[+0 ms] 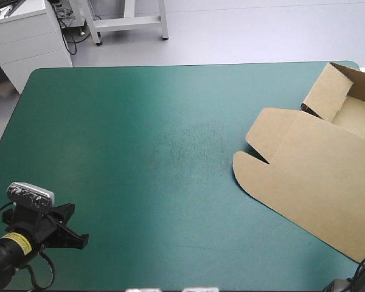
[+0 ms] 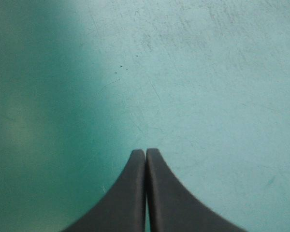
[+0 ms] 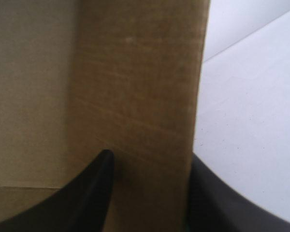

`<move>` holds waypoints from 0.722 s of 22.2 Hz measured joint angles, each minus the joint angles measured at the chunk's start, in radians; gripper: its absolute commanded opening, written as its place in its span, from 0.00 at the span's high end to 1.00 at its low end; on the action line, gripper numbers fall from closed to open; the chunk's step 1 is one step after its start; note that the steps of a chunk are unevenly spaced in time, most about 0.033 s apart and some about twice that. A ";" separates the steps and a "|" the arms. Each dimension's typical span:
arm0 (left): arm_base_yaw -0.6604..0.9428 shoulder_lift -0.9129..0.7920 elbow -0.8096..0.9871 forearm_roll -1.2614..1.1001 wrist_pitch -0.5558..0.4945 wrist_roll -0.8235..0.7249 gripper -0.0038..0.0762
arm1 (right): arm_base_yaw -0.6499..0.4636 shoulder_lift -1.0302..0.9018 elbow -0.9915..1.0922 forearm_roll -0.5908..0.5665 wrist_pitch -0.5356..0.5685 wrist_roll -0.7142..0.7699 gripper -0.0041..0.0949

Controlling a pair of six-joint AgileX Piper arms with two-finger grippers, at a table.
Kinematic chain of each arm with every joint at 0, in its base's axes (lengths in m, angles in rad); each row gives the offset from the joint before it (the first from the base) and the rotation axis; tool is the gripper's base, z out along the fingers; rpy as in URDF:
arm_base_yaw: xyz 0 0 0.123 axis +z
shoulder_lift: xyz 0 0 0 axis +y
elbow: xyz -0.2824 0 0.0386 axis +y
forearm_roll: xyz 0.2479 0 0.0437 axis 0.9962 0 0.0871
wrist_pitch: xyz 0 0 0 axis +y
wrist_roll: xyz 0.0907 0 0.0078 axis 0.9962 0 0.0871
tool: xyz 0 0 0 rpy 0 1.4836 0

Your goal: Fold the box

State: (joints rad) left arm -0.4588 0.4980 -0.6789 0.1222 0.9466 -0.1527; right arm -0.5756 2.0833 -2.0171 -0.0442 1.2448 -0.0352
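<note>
The brown box [image 1: 316, 182] lies at the table's right side. Its lid panel lies flat toward the middle and its tray [image 1: 353, 109] has raised walls at the far right corner. My left gripper [image 1: 64, 228] rests shut near the front left corner, far from the box; in the left wrist view its fingers [image 2: 146, 154] meet over bare teal-green cover. In the right wrist view my right gripper [image 3: 150, 159] is open, its fingers standing apart on either side of a strip of the box's board [image 3: 140, 96]. One fingertip [image 3: 104, 162] is in front of the board, the other partly behind its edge.
The teal-green cover [image 1: 140, 152] spreads bare across the left and middle. White furniture [image 1: 30, 36] stands beyond the far left corner. Pale floor [image 3: 251, 106] shows past the board's edge beside my right gripper.
</note>
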 measured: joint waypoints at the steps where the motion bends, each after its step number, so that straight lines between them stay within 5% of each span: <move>1: 0.000 0.000 0.000 0.000 0.000 0.000 0.99 | -0.002 0.000 0.000 0.004 -0.001 0.000 0.24; 7: 0.000 0.000 0.000 0.000 0.000 0.000 0.99 | -0.019 -0.023 0.000 0.020 -0.002 0.004 0.26; 9: 0.000 0.000 0.000 0.000 0.000 0.000 0.99 | -0.023 -0.066 0.000 0.044 -0.002 0.004 0.43; 11: 0.000 0.000 0.000 0.000 0.000 0.000 0.99 | -0.023 -0.142 0.000 0.087 -0.001 -0.007 0.71; 12: 0.000 0.000 0.000 0.001 0.000 0.000 0.99 | -0.023 -0.172 0.000 0.109 -0.001 -0.014 0.94; 16: 0.000 0.000 0.000 0.001 0.000 0.000 0.99 | 0.019 -0.382 0.000 0.235 0.001 -0.064 0.96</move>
State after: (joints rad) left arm -0.4588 0.4980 -0.6789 0.1228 0.9466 -0.1527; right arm -0.5566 1.7012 -2.0171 0.1907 1.2458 -0.0992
